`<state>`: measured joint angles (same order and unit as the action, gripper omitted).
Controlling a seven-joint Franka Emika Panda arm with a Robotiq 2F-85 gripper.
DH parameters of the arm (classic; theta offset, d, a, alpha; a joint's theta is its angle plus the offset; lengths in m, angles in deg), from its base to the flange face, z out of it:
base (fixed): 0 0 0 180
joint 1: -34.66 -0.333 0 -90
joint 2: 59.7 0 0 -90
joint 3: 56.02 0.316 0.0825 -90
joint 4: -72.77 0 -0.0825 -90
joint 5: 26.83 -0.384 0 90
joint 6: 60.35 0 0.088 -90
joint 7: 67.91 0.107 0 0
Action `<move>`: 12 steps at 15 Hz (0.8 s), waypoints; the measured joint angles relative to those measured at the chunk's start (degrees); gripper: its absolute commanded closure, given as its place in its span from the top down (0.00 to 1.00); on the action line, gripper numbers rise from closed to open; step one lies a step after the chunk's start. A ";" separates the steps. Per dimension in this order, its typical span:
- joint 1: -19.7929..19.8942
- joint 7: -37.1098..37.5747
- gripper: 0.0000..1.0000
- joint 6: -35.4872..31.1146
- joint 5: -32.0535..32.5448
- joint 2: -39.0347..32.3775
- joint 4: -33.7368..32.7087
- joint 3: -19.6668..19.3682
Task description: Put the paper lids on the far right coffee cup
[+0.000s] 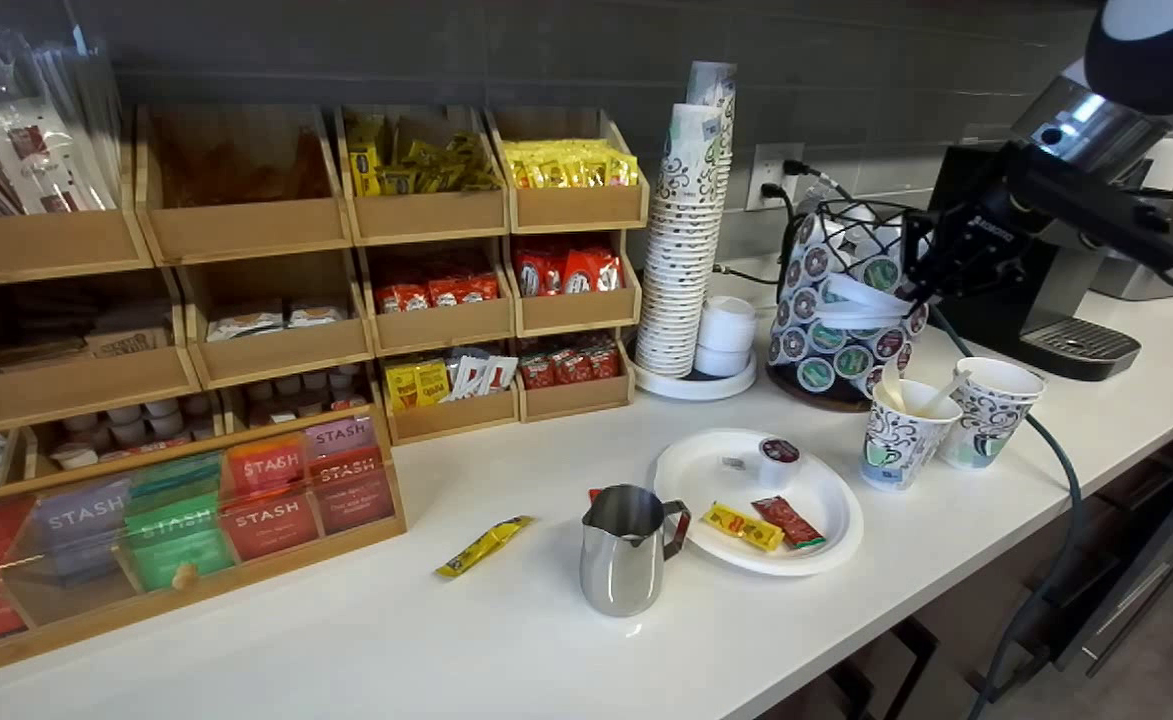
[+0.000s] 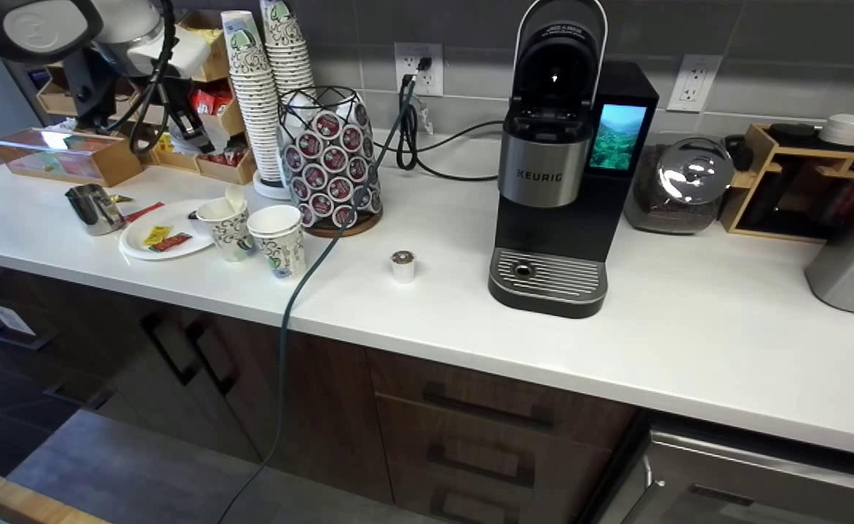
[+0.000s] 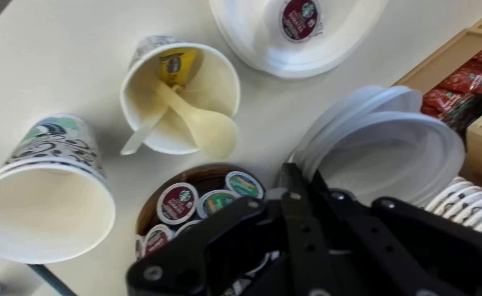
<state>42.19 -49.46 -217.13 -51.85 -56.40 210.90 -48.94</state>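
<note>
A steel jug (image 1: 618,560) stands on the white counter (image 1: 506,650) near a white plate (image 1: 838,495), which holds a coffee pod (image 1: 779,462), a yellow packet (image 1: 743,526) and a red packet (image 1: 791,522). Another yellow packet (image 1: 484,547) lies alone on the jug's other side. I can read STASH on the tea packets (image 1: 276,520) in the wooden box (image 2: 119,159). Tall stacks of paper cups (image 2: 255,120) rise beside a rack (image 2: 360,223) of coffee pods (image 2: 335,159); past it stands a coffee maker (image 2: 550,175), its top up, its screen (image 2: 616,137) glowing with green hills.

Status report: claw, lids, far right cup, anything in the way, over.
Claw shut on lids. Far right cup uncovered. Spoon jutting from neighbouring cup, possible snag.
</note>
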 measured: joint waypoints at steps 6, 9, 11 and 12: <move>0.34 4.87 0.05 -0.06 2.17 6.42 5.58 -7.80; 0.05 3.96 0.01 -0.06 -0.11 8.80 6.68 -9.02; -0.25 3.96 0.01 -0.06 -0.25 9.02 6.75 -9.02; -0.32 4.04 0.01 -0.65 0.12 8.87 6.72 -8.96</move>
<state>41.87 -45.42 -217.78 -51.72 -47.53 217.62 -57.90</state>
